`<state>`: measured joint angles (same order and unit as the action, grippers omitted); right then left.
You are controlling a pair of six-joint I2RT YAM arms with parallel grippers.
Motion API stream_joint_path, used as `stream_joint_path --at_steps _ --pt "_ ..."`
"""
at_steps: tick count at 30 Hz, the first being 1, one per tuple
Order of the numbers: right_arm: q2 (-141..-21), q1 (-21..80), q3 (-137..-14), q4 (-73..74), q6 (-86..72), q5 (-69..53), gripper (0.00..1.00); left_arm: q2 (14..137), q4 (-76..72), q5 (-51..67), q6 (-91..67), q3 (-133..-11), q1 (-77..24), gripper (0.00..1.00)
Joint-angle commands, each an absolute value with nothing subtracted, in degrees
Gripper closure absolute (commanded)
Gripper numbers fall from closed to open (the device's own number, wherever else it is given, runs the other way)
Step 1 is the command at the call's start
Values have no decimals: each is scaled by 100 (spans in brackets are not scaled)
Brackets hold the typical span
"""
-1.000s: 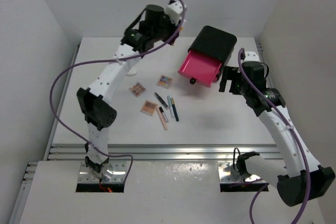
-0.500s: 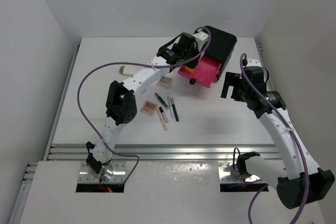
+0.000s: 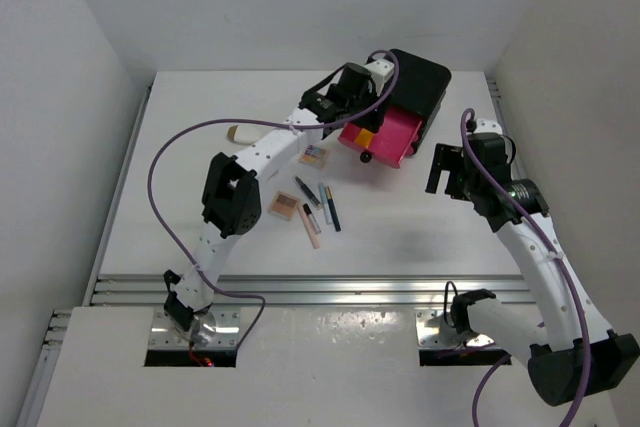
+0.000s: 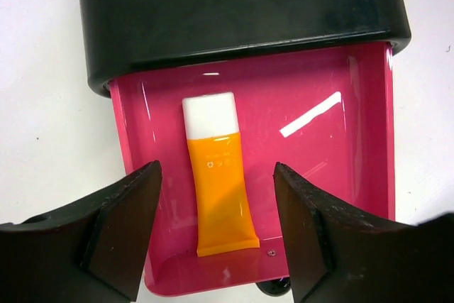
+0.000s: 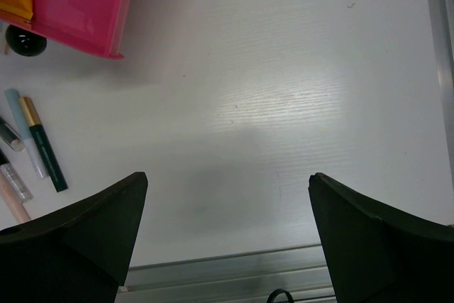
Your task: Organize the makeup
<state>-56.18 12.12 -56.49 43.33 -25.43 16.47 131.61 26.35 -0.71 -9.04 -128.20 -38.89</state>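
My left gripper [image 4: 216,200] hangs over the pink drawer [image 4: 333,175], fingers apart. The orange tube [image 4: 216,189] lies flat inside and untouched, evidently stowed. My right gripper [image 5: 227,204] gapes empty above the table [image 5: 284,104]. Pencils [image 3: 322,209] and palettes [image 3: 283,205] lie near-left of the drawer, unsorted.

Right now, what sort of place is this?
Likely a robot lab test cell: bare white walls around a white table, two arms mounted at its edge, pencils laid out beside a pink drawer.

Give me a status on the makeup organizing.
Done: one orange tube lies in the pink drawer. In hand: nothing; the left pincer is open above it, the right pincer open over the table. Left: two visible palettes, the pencils and the puff lie loose on the table.
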Motion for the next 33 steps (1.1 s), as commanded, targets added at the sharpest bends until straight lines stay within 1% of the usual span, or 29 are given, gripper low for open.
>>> stream_joint_path --at_steps 1,6,8,10,12,14,16,17,18,19,22,25,28,33 --pt "-5511 1204 -5906 4386 -2391 1889 4 13192 2304 -79 -923 -13069 -3841 30" --pt "-5598 1204 -6204 4464 -2127 1802 3 12983 2171 -79 -633 -13578 -3788 27" --pt "-5651 1204 -6249 4526 -2101 1714 3 12798 2223 -18 -580 -13579 -3648 24" --pt "-5704 1213 -6223 4474 -2083 1521 3 12499 2363 114 -527 -13430 -3306 19" --pt "-5739 1187 -6153 4386 -2153 1232 2 12297 2697 114 -727 -13194 -2972 15" --pt "-5774 1204 -6056 4333 -2293 1064 2 12007 2970 45 -1062 -12606 -2349 12" --pt "-5792 1239 -5986 4307 -2425 993 2 11848 3023 -350 -1615 -11905 -1770 11" --pt "-5809 1274 -5951 4315 -2469 1011 2 11787 3023 -456 -1748 -11726 -1619 7" --pt "-5844 1274 -5924 4315 -2505 1019 2 11786 3023 -561 -1836 -11612 -1504 0" --pt "-5862 1292 -5906 4298 -2522 1028 2 11838 3023 -797 -1889 -11523 -1364 0" --pt "-6003 1345 -5915 4315 -2584 1046 2 12189 3023 -1307 -1514 -11461 -1362 0" --pt "-6126 1397 -5950 4350 -2549 1107 2 12751 3023 -1563 -1293 -11741 -1188 0" --pt "-6214 1520 -5950 4412 -2540 1239 2 13226 2884 -1564 -1292 -12093 -1029 0" --pt "-6258 1661 -5845 4544 -2593 1433 3 13447 2321 -1538 -1196 -12164 -949 0"
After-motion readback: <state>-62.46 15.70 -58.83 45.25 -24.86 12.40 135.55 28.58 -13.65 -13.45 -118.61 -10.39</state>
